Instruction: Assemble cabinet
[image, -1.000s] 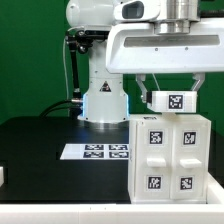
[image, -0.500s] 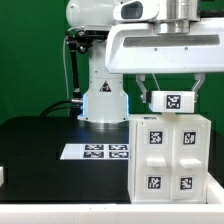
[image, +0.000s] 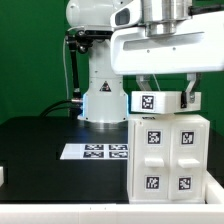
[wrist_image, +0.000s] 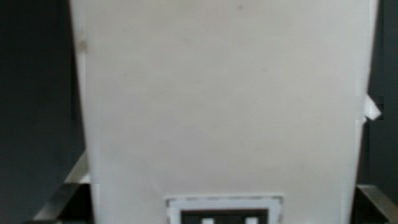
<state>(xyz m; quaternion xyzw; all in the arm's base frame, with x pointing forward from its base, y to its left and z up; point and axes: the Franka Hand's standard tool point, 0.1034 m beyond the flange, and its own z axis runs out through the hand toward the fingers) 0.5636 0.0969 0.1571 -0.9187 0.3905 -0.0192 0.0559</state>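
The marker board (image: 107, 151) is lying flat on the black table (image: 40, 145). At the exterior view's right, the cabinet (image: 170, 155) is standing upright, long axis vertical, tags facing the camera. Right over its top, the gripper (image: 165, 92) is pinching a white block (image: 155, 101) lying crosswise.

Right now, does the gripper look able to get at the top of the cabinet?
Probably yes: the gripper hangs right over the cabinet, with only the block it holds in between.
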